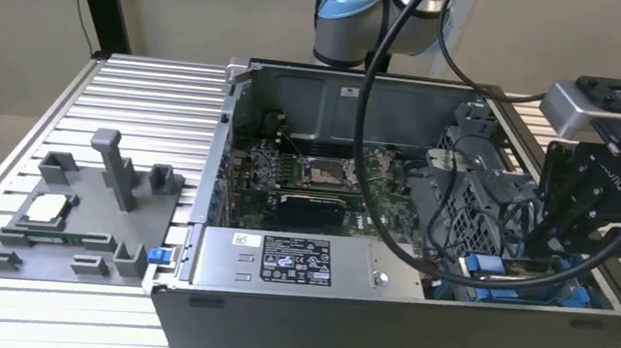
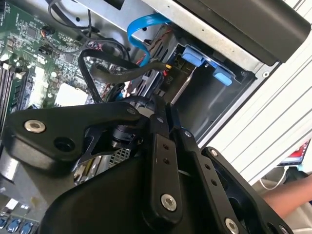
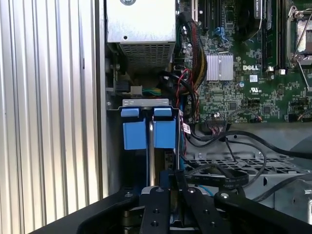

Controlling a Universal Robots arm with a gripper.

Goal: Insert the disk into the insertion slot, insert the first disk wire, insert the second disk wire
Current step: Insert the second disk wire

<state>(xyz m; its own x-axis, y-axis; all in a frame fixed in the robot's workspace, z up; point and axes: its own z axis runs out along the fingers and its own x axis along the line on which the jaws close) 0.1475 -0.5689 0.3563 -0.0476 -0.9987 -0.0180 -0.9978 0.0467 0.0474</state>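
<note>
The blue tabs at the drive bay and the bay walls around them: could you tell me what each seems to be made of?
The blue tabs look like moulded plastic: uniform bright colour, soft matte sheen, rounded edges. The bay walls appear to be bare grey sheet metal, thin and folded, with a dull metallic shine, though any coating cannot be judged.

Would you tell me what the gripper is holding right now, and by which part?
It cannot be told: the gripper reaches down at the insertion slot by the blue tabs, its fingertips hidden.
</note>
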